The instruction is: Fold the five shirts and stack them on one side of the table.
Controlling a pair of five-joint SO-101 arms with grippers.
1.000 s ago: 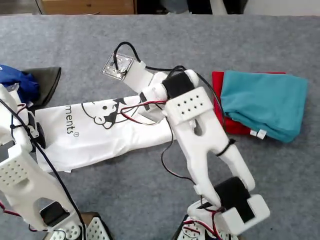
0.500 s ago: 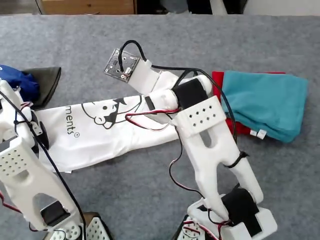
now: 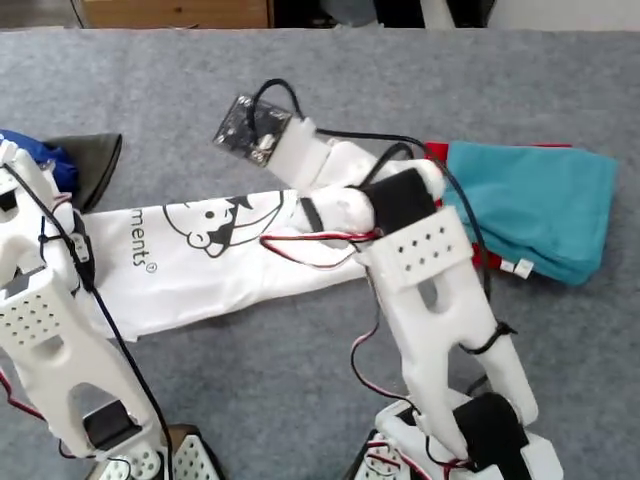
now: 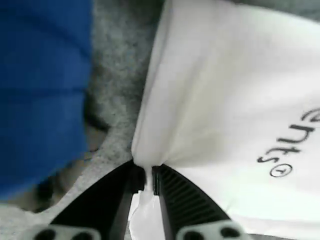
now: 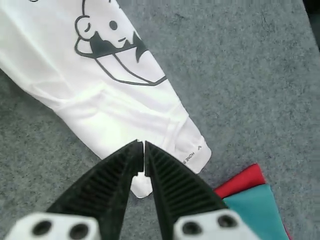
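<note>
My left claw (image 4: 143, 180) is clamped on one end of the white shirt (image 3: 200, 265), which lies stretched across the middle of the table (image 3: 500, 90). My right claw (image 5: 141, 152) is closed above the opposite end, holding nothing. Assessment: only one end of the cloth is held.

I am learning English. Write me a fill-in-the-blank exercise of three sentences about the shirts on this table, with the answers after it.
1. The teal shirt lies folded on top of a ___ one.
2. The printed shirt, which the left pincer grips at one edge, is ___ in colour.
3. Close to that pincer lies a bunched ___ shirt.

Missing words: red; white; blue.
</note>
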